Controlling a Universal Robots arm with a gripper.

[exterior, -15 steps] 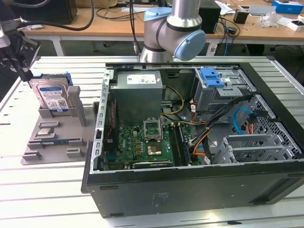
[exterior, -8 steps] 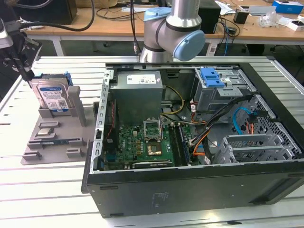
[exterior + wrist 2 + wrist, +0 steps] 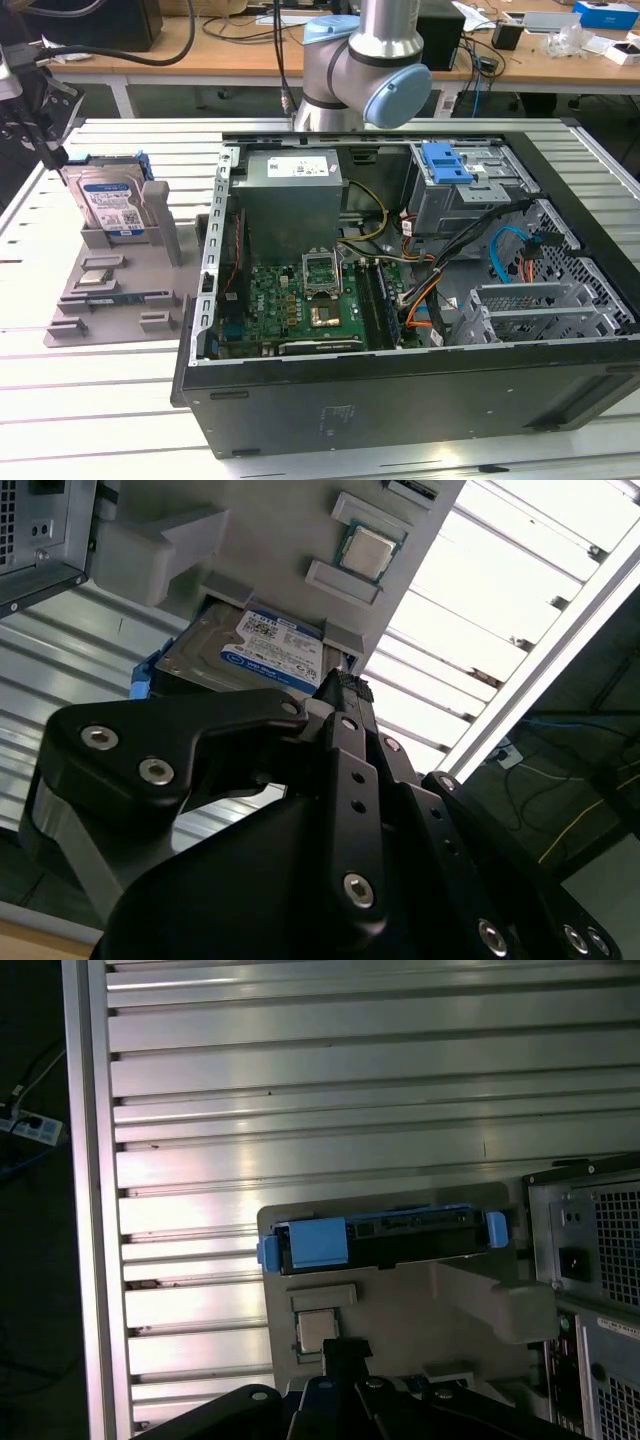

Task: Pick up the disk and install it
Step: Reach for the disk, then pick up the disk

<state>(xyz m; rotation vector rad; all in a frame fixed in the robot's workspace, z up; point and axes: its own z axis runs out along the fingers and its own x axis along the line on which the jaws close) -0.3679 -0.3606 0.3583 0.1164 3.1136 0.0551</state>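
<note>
The disk (image 3: 108, 200) stands on edge in a slot at the back of a grey holder (image 3: 150, 300), at the exterior view's left. It is silver with a blue-and-white label and blue side rails. My gripper (image 3: 45, 140) hangs just off the disk toward the exterior view's left, slightly above it, apart from it and holding nothing. The second wrist view has the gripper tip (image 3: 345, 685) just short of the disk's label (image 3: 275, 652). The first wrist view looks down on the disk (image 3: 385, 1240) edge-on, with the gripper tip (image 3: 345, 1352) a short way from it.
An open computer case (image 3: 400, 400) lies to the exterior view's right of the holder, with a motherboard (image 3: 300, 300), a grey power supply box (image 3: 290, 190) and a drive bay with a blue bracket (image 3: 445, 163). A small processor chip (image 3: 367, 550) sits on the holder. The table is ribbed aluminium (image 3: 300, 1080).
</note>
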